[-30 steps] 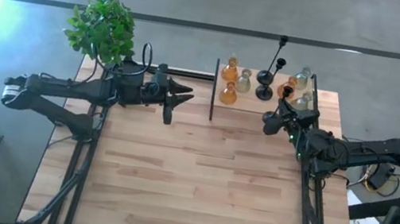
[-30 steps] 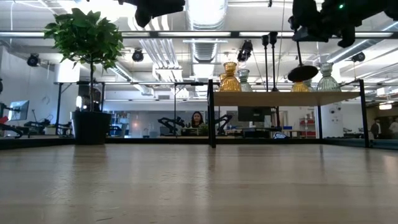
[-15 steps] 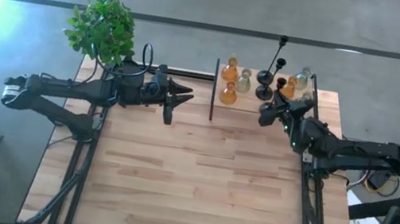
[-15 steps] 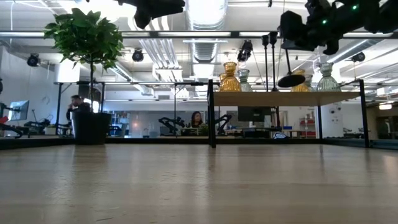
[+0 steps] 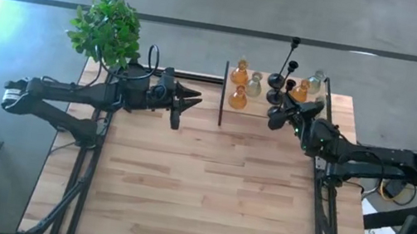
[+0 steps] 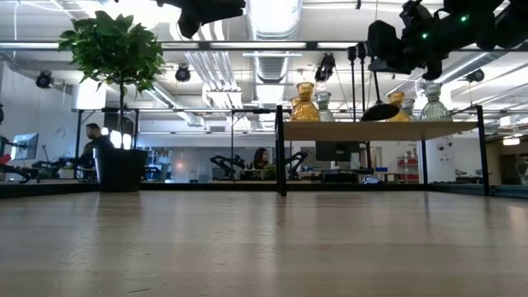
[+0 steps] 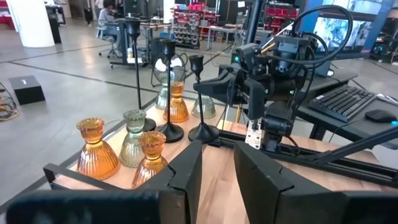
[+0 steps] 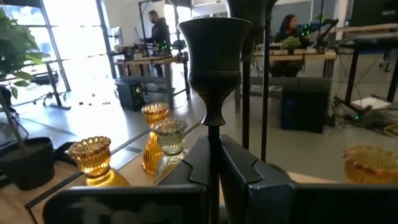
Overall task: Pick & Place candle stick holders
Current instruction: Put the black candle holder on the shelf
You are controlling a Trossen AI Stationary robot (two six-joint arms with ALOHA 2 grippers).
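My right gripper is shut on a black candle stick holder with a cup top, thin stem and round base. It holds the holder just over the raised wooden shelf at the table's far right. On the shelf stand amber holders, pale clear holders and two more black ones, each on its base. My left gripper hangs open and empty above the table, left of the shelf. My right gripper pinches the black holder's thin stem between its two fingers, below the cup. The fingers come level from the table's right side and lie across the stem. The holder stands nearly upright. I cannot tell whether its base touches the shelf.
A green plant in a wide black pot stands at the table's far left corner. The shelf has a black frame with posts. Bare wooden tabletop lies near and in the middle. People show in the room beyond.
My right gripper has carried the black holder toward the table's left and far edge and down, so its base has sunk from well above the shelf to just over it. The holder has stayed nearly upright in the shut fingers.
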